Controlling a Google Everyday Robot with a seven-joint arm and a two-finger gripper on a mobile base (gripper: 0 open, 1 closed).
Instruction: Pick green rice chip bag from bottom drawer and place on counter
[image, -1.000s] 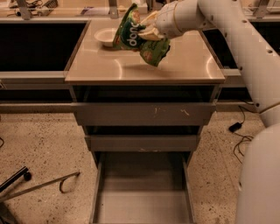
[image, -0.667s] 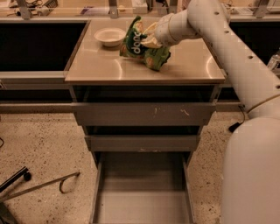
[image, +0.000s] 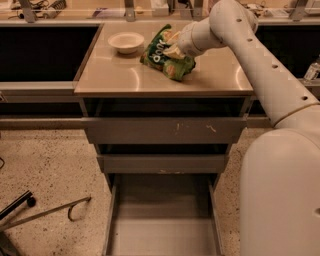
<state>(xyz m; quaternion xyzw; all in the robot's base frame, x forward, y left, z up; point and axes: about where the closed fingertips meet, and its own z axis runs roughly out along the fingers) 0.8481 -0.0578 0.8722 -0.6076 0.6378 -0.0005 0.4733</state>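
The gripper (image: 174, 49) hangs over the glossy worktop (image: 115, 75), jaws letting go of the crinkly green bag (image: 159, 58). A round bowl (image: 126, 42) stands near.

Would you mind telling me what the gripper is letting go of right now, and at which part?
The gripper is letting go of the green rice chip bag at its upper right side, on the counter.

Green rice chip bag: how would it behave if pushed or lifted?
Probably floppy and light: the green rice chip bag looks crumpled on the counter at the gripper. Slumped there, it likely won't roll.
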